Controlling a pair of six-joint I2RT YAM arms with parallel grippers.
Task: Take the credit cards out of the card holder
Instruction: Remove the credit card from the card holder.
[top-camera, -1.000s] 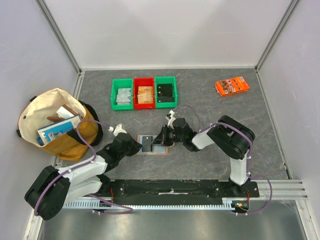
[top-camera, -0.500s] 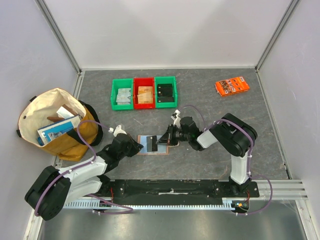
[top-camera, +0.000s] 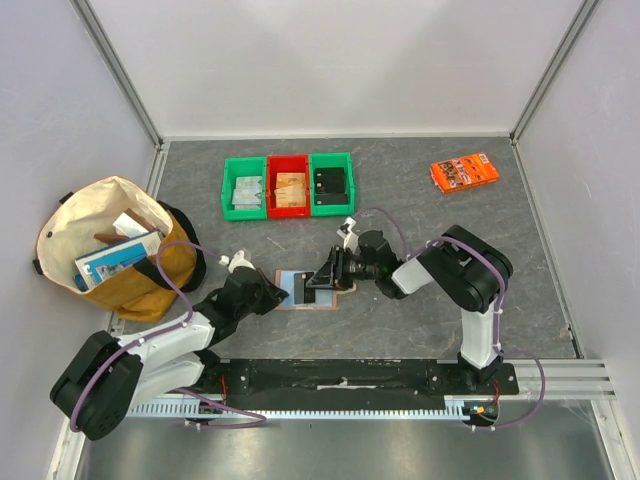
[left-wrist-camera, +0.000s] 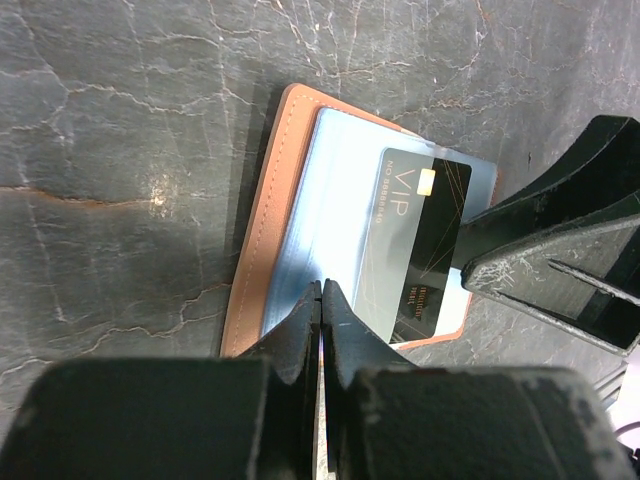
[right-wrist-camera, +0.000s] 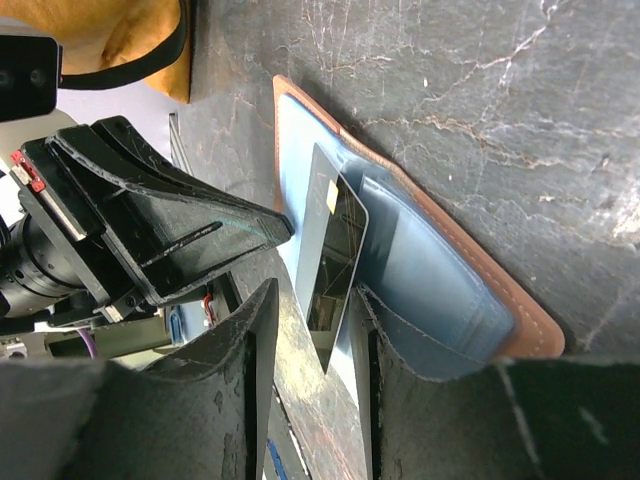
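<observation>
The card holder (top-camera: 292, 304) lies open on the table, brown leather outside (left-wrist-camera: 262, 220), light blue inside (right-wrist-camera: 420, 280). A black credit card (top-camera: 322, 272) sticks out of its pocket, tilted up; it reads "VIP" in the left wrist view (left-wrist-camera: 420, 250). My right gripper (top-camera: 337, 272) is at the card's right end. Its jaws stand apart with the card's corner (right-wrist-camera: 335, 255) between them, leaning on one finger. My left gripper (top-camera: 277, 292) is shut on the holder's left edge (left-wrist-camera: 321, 292) and pins it.
Three small bins stand at the back: green (top-camera: 245, 187), red (top-camera: 290, 186), green (top-camera: 332, 184), each with cards inside. An orange printed packet (top-camera: 465, 172) lies at the back right. A yellow-and-cream bag (top-camera: 115, 248) stands at the left.
My right gripper drew slightly to the right at the holder, then eased back left. The black card has slid out of the pocket and now tilts up. The left gripper has not moved.
</observation>
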